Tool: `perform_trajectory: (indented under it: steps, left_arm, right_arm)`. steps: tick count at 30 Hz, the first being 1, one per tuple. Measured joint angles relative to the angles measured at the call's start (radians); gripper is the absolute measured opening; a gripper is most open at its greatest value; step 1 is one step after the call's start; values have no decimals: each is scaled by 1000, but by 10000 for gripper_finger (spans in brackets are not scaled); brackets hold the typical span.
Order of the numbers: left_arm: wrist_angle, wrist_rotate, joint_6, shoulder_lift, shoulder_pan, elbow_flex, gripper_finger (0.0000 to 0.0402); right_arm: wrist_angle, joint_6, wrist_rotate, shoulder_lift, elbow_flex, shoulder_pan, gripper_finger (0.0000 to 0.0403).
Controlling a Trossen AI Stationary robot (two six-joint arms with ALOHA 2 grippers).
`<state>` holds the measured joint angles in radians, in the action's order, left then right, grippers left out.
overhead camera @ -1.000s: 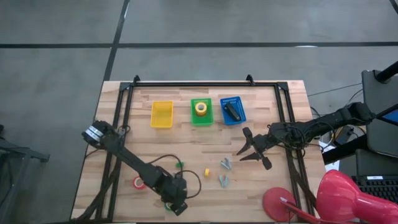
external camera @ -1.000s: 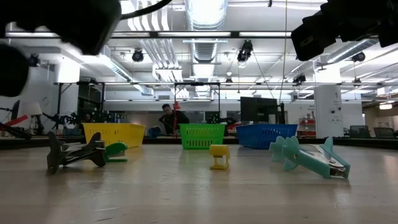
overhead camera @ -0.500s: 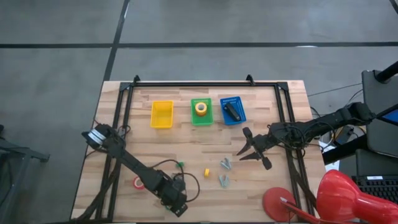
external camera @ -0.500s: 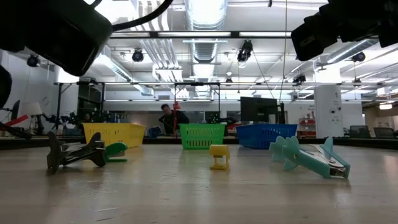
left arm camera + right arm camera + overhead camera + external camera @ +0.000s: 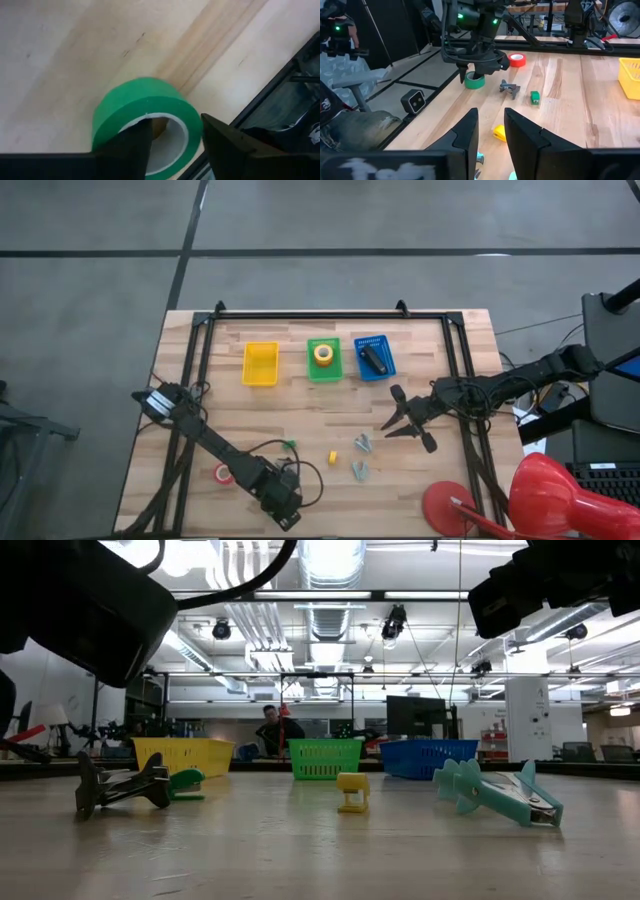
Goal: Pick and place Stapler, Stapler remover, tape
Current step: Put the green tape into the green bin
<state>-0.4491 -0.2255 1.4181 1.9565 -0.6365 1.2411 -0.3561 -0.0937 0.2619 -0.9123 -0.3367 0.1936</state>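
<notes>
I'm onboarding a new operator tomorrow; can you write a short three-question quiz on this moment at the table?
1. True or false: the stapler lies in the yellow basket.
2. Which tape roll is the left gripper poised over at the table's near edge? A) red B) green C) yellow
3. Fill in: the yellow tape roll sits in the ____ basket.

Key
1. False; it lies in the blue basket, and the yellow one holds nothing.
2. B; the green tape roll sits between its open fingers, while the red tape roll lies apart on the table. The right gripper waits open near the staple removers.
3. Green.
</notes>
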Motion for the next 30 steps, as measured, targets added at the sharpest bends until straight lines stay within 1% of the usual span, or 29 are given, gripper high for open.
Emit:
perform_trajectory:
  steps: [7,11,14,16,19,21,24,27,30]
  left_arm:
    - [-4,2,-34,-13,13,-2,79]
    - [3,62,-74,-31,20,-4,47]
    - [7,128,-116,-52,29,-5,47]
    - [18,167,-145,-66,37,-7,58]
    - [60,224,-210,-88,49,-8,73]
    - [105,270,-269,-104,58,-7,75]
    - [186,370,-387,-122,74,-7,67]
    - [325,459,-552,-135,94,-7,54]
    - [469,502,-715,-142,120,-5,48]
  right_arm:
    - [0,0,0,0,0,0,95]
    - [0,0,-1,0,0,0,88]
    - [0,0,-1,0,0,0,82]
    - [-2,0,-1,0,0,0,78]
    - [-14,1,-1,0,0,0,72]
    - [-24,3,-1,0,0,0,69]
    - [-26,31,-2,0,0,0,64]
    - [-29,30,-2,-4,0,0,61]
    - [-48,-11,-2,-17,0,0,63]
